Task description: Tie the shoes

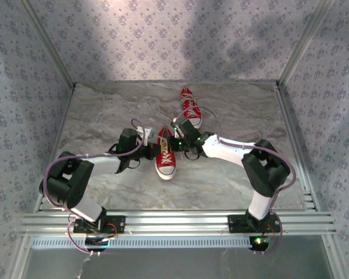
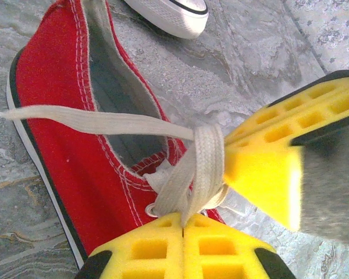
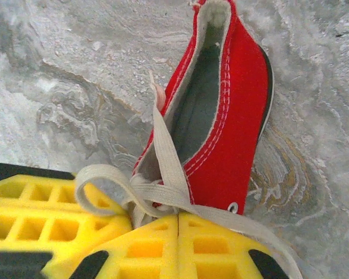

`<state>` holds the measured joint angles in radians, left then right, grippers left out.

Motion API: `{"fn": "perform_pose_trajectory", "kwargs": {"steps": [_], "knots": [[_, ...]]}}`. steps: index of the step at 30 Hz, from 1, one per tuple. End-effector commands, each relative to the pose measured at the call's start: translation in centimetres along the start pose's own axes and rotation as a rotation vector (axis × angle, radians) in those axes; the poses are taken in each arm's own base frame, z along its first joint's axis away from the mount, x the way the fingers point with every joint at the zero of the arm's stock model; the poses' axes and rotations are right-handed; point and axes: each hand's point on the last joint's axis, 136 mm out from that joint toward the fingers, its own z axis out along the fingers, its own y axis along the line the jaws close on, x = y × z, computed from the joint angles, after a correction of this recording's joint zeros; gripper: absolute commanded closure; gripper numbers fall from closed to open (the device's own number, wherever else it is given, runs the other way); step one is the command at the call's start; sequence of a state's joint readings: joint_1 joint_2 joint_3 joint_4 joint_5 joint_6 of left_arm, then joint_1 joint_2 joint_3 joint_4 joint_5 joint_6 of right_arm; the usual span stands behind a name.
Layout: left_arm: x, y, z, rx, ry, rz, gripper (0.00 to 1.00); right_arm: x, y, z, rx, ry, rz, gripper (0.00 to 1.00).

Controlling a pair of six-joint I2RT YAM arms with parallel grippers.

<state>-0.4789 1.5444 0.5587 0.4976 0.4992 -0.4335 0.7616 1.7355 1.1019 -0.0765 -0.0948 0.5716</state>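
Two red shoes with white soles lie on the marbled table [image 1: 104,116]: the near shoe [image 1: 166,160] between both arms, the far shoe [image 1: 191,107] behind it. My left gripper [image 1: 150,139] and right gripper [image 1: 176,136] meet over the near shoe's opening. In the left wrist view, the left gripper [image 2: 183,220] is shut on a folded white lace [image 2: 202,165] above the red shoe [image 2: 58,145]; one strand [image 2: 93,121] stretches left. In the right wrist view, the right gripper [image 3: 178,216] is shut where the lace strands [image 3: 166,148] cross at the shoe's [image 3: 232,116] top eyelets.
Patterned walls [image 1: 23,87] and metal posts enclose the table on three sides, and a metal rail [image 1: 174,222] runs along the near edge. The far shoe's white toe cap [image 2: 174,11] lies close behind the near shoe. Each gripper's yellow fingers [image 2: 273,151] crowd the other's view.
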Motion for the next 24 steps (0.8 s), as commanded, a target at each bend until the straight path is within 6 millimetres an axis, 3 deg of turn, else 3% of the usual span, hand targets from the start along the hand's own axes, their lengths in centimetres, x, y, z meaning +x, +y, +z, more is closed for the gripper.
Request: {"fn": "perform_pose_trajectory", "kwargs": {"steps": [1, 14, 24], "knots": [[-0.6, -0.3, -0.4, -0.008, -0.017, 0.025, 1.00, -1.1, 0.6, -1.8, -0.036, -0.046, -0.004, 1.00], [-1.3, 0.5, -1.2, -0.055, -0.041, 0.013, 1.00, -0.1, 0.2, -2.9, -0.058, -0.019, -0.040, 1.00], [-1.9, 1.9, -1.8, -0.106, -0.061, -0.021, 1.00, 1.2, 0.1, -2.7, -0.072, 0.032, -0.095, 1.00]]}}
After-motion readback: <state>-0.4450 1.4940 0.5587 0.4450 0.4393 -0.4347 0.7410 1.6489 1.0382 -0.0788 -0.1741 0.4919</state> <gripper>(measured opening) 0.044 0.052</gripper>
